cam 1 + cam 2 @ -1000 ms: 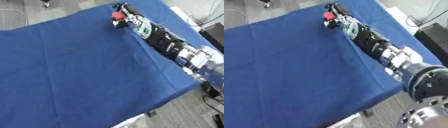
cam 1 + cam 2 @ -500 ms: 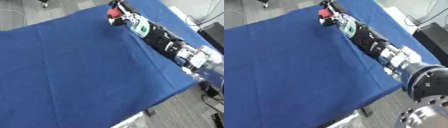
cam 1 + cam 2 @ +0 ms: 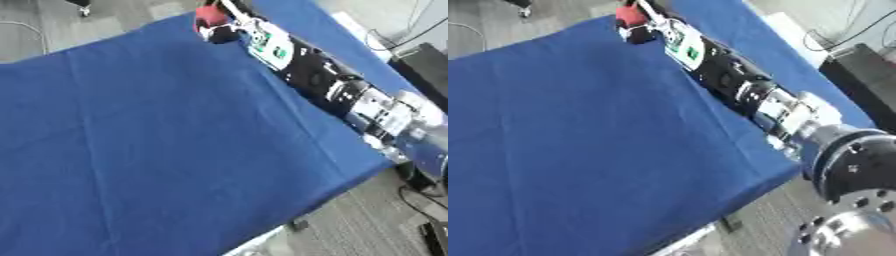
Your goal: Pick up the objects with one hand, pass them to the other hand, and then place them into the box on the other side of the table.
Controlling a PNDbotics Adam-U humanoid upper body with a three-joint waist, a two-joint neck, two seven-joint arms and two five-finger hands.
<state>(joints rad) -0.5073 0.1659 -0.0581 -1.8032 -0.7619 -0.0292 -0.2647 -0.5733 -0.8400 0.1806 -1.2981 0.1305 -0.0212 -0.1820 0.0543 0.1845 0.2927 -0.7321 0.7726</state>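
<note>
The red object (image 3: pixel 208 15) sits at the far edge of the blue cloth (image 3: pixel 157 150), in your right hand (image 3: pixel 220 31), whose fingers curl round it. Your right arm (image 3: pixel 324 82) stretches from the cloth's near right corner across to that edge. Your left hand does not show.

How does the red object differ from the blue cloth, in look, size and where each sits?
Colour: the red object is red; the blue cloth is blue.
Size: the red object is a small lump; the blue cloth covers nearly the whole table.
Place: the red object is at the right hand, at the table's far edge; the blue cloth lies flat with shallow creases.
The fingers close round the object.
</note>
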